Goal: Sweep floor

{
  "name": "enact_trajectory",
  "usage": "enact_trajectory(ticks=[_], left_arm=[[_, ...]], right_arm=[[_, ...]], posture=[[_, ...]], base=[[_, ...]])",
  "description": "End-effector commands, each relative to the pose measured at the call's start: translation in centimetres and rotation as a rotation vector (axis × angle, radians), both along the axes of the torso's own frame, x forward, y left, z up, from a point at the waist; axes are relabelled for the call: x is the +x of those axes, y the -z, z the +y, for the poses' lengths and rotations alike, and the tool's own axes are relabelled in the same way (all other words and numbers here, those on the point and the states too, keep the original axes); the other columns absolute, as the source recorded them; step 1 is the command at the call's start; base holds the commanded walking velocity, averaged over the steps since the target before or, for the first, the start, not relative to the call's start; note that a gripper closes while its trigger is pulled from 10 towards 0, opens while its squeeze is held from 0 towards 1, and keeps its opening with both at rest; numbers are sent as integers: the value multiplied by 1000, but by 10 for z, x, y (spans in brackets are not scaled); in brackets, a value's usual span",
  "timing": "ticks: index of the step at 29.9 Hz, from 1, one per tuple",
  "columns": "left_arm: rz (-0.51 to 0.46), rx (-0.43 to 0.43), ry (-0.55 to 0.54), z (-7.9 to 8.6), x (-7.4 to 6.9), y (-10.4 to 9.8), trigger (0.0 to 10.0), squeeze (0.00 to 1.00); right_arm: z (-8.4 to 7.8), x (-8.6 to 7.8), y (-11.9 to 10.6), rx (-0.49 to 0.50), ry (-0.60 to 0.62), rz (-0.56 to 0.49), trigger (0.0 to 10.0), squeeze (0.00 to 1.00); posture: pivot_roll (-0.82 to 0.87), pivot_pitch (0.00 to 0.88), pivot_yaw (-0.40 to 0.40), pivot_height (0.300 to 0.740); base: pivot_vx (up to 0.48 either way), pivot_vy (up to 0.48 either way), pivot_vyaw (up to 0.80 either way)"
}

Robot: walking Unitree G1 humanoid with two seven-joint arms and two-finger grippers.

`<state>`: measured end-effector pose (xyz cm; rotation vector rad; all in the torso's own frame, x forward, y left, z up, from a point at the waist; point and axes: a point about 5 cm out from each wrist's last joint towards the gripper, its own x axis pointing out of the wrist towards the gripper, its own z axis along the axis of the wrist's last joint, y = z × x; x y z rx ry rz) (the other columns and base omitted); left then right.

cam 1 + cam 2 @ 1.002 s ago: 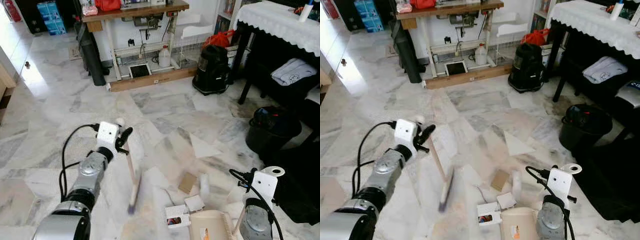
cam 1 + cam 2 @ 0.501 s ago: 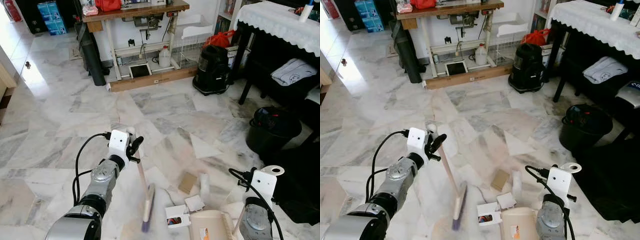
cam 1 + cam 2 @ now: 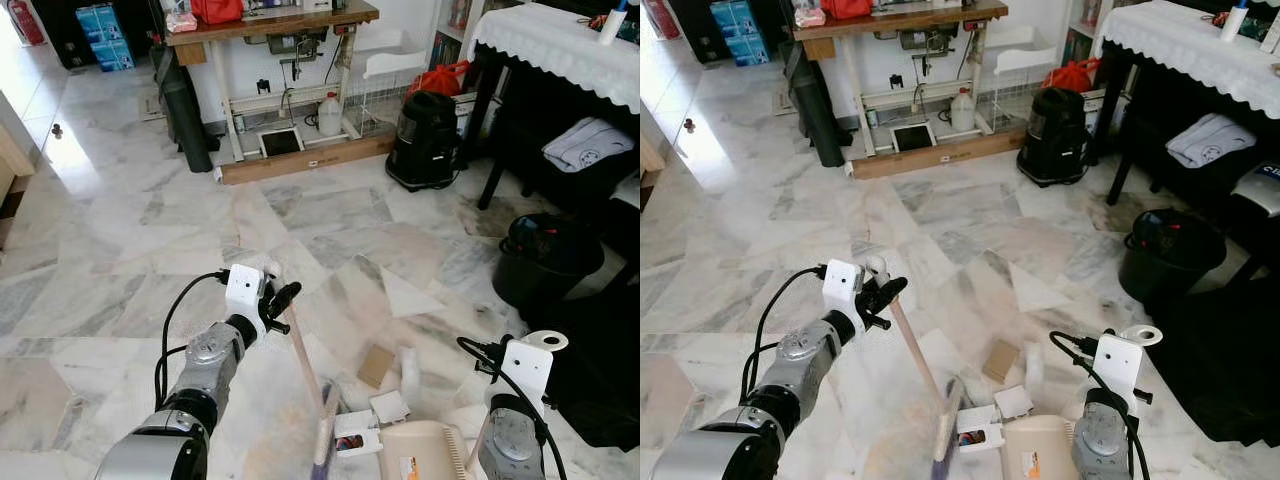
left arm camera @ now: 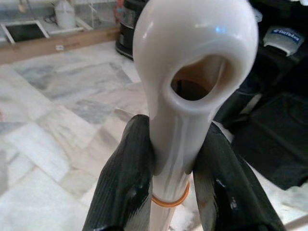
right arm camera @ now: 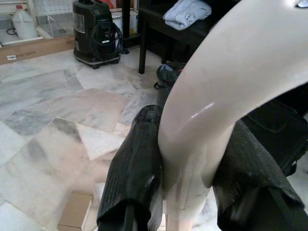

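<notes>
My left gripper (image 3: pixel 276 301) is shut on the top of a cream broom handle (image 4: pixel 192 57) with a loop end. The handle slants down to the purple-bristled broom head (image 3: pixel 325 440), which rests on the marble floor right beside a small white box (image 3: pixel 352 432). My right gripper (image 5: pixel 190 144) is shut on the curved cream handle (image 5: pixel 231 86) of a dustpan (image 3: pixel 420 455) lying at the bottom edge. Litter lies just beyond the pan: a brown cardboard piece (image 3: pixel 375 365), a white scrap (image 3: pixel 390 405) and a white tube (image 3: pixel 408 368).
A black bin (image 3: pixel 545 255) stands at the right and a black vacuum (image 3: pixel 425 140) further back. A table with a white cloth (image 3: pixel 560 40) is at the far right, a sewing table (image 3: pixel 270 25) with a wooden board (image 3: pixel 300 160) at the back. Open marble floor lies to the left.
My left gripper has swung to the right with the broom, and the broom head has swept across the floor toward the small box and the dustpan. The right arm has stayed still.
</notes>
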<state>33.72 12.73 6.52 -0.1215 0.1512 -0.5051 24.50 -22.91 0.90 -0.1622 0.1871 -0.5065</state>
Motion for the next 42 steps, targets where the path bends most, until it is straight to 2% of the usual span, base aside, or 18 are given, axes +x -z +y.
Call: enact_trajectory(ticks=[1,10,18,21,23,25,27,29,36,42], left_arm=[[32,-58,22,-2,2,-2,10000,0],[76,-205,17,6,4,-5,10000,0],[66,-242,56,10,6,-12,10000,0],[37,-244,45,12,9,-19,10000,0],[-32,-236,-18,18,15,-31,10000,0],[-106,-194,-71,25,18,-40,10000,0],[-120,-200,-84,28,18,-43,10000,0],[-158,-181,-144,37,17,-47,10000,0],[-158,-143,-245,50,6,-34,10000,0],[-155,-96,-266,51,1,-29,10000,0]], right_arm=[[3,-1,4,10,-3,26,10000,0],[4,4,3,13,-7,21,10000,0],[5,9,1,22,-12,19,10000,0],[6,13,0,35,-16,12,10000,0],[7,18,-4,44,-19,-2,10000,0],[8,22,-5,59,-24,-12,10000,0],[9,23,-6,65,-28,-15,10000,0],[11,25,-6,73,-42,-13,10000,0],[17,28,-6,96,-61,-18,10000,0],[17,32,-9,131,-74,-38,10000,0]], posture=[[-149,0,40,740],[-138,0,41,740],[-127,0,39,740],[-126,0,40,740],[-125,0,43,740],[-125,0,45,740],[-125,0,44,740],[-113,0,43,740],[-105,0,45,740],[-101,0,47,740]], base=[[0,0,0],[0,0,0],[0,0,0],[0,0,0],[0,0,0],[0,0,0],[0,0,0],[0,0,0],[0,0,0],[0,0,0]])
